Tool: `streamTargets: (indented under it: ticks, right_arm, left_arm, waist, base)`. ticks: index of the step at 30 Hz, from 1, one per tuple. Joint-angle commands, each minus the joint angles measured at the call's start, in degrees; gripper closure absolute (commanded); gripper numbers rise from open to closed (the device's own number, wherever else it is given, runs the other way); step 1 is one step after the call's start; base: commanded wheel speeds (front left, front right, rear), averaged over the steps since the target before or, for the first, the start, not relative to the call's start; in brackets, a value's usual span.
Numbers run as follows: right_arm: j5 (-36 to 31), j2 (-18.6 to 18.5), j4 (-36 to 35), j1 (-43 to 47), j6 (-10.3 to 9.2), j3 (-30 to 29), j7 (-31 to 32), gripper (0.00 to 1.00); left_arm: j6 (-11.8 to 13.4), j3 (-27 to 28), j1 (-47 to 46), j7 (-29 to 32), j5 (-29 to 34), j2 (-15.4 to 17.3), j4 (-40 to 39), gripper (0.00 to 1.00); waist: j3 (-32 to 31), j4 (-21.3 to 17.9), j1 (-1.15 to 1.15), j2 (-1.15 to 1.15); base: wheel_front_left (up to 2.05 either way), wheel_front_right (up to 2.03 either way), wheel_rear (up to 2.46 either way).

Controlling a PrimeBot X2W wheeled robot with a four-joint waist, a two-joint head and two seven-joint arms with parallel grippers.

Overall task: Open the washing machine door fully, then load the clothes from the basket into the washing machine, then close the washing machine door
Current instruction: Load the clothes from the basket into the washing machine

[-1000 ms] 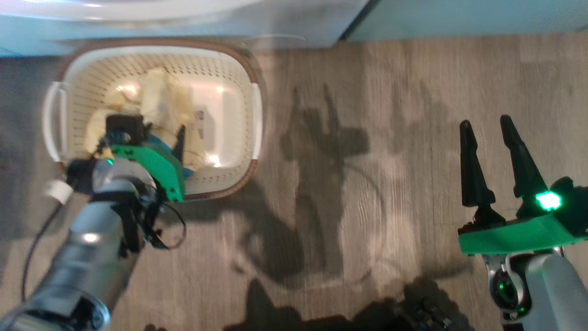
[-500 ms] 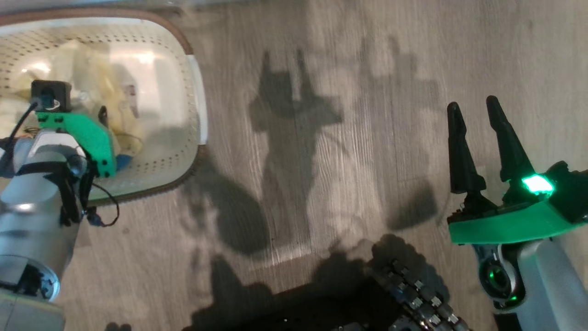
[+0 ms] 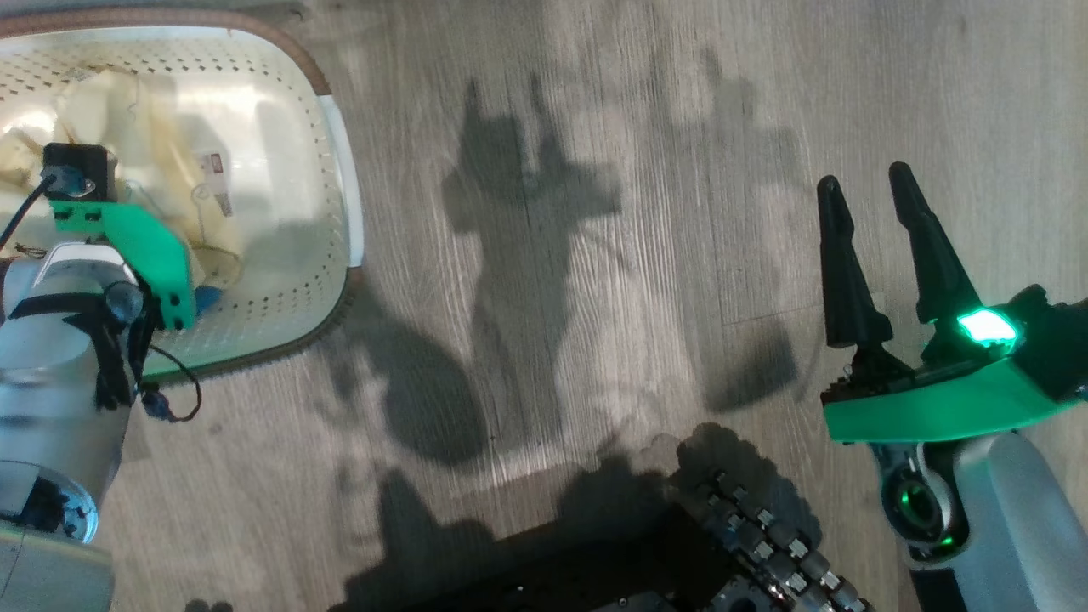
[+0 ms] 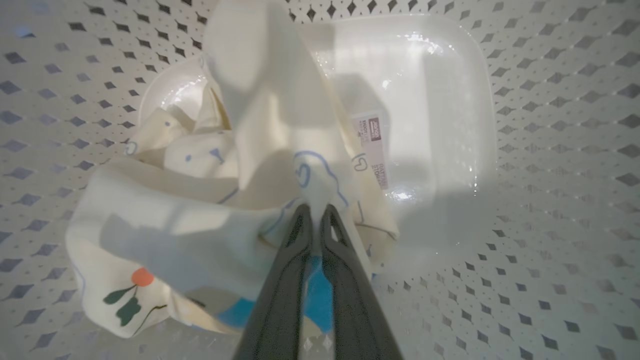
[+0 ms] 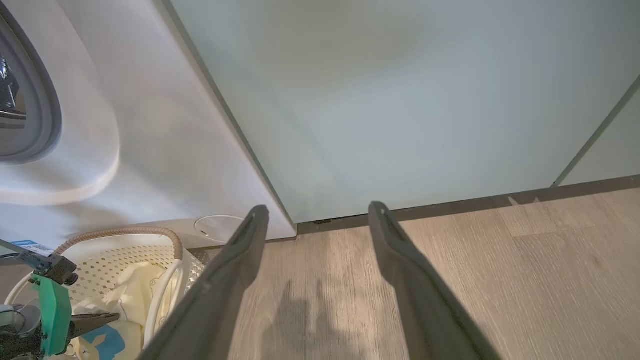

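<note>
The cream basket [image 3: 337,183] stands on the floor at the upper left of the head view, with pale-yellow clothes [image 3: 110,110] inside. My left gripper [image 4: 315,210] reaches down into the basket [image 4: 550,100], its two dark fingers pressed together and pinching a fold of the cream clothes [image 4: 225,200] with blue line prints. The right wrist view shows the left gripper [image 5: 102,317] over the clothes [image 5: 132,290]. My right gripper [image 3: 863,183] hovers open over bare floor at the right, holding nothing. The washing machine [image 5: 150,125] stands behind the basket [image 5: 125,234]. Its door is partly in view in the right wrist view.
A pale-green cabinet [image 5: 400,100] stands to the right of the washing machine. Wood-look floor [image 3: 595,212] stretches between basket and right gripper. My dark wheeled base [image 3: 748,544] shows at the bottom. A label [image 4: 372,150] lies on the basket's bottom.
The left gripper's fingers have closed on the cream garment in the basket. The head camera has shifted, so the basket now sits at the picture's left edge. The right gripper stays open.
</note>
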Motion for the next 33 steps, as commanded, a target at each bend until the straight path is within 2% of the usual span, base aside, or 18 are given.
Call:
streamTargets:
  ticks: [1,12,19,24,33]
  right_arm:
    - [0.3,-0.7,-1.4,1.1,-0.16,0.1,-0.4,0.00]
    - [-1.4,-0.7,-0.9,1.9,-0.16,-1.9,-0.4,0.00]
    - [-3.5,-0.7,-0.5,3.8,-0.16,-4.0,-0.4,0.00]
    - [-5.0,-0.7,-0.4,5.6,-0.16,-5.7,-0.4,0.00]
    - [-7.4,-0.7,0.0,8.9,-0.16,-7.8,-0.4,0.00]
  left_arm:
    - [0.3,0.7,-0.1,-1.2,0.1,2.2,0.0,1.00]
    - [0.2,0.8,1.5,-9.7,-0.8,0.6,-1.6,1.00]
    - [1.4,2.8,4.9,-13.1,-2.4,-0.3,-6.8,1.00]
    - [3.3,5.6,9.2,-13.4,-3.0,-0.8,-16.7,1.00]
    - [6.4,11.7,22.5,-13.5,-3.3,-2.5,-37.2,1.00]
  waist:
    - [-0.5,0.5,0.00,0.00]
    - [-4.4,3.3,0.00,0.00]
    - [-8.4,6.1,0.00,0.00]
    - [-11.8,8.3,0.00,0.00]
    - [-19.2,11.5,0.00,0.00]
  base:
    - [0.00,0.00,0.00]
    - [0.00,0.00,0.00]
    - [0.00,0.00,0.00]
    - [0.00,0.00,0.00]
    - [0.00,0.00,0.00]
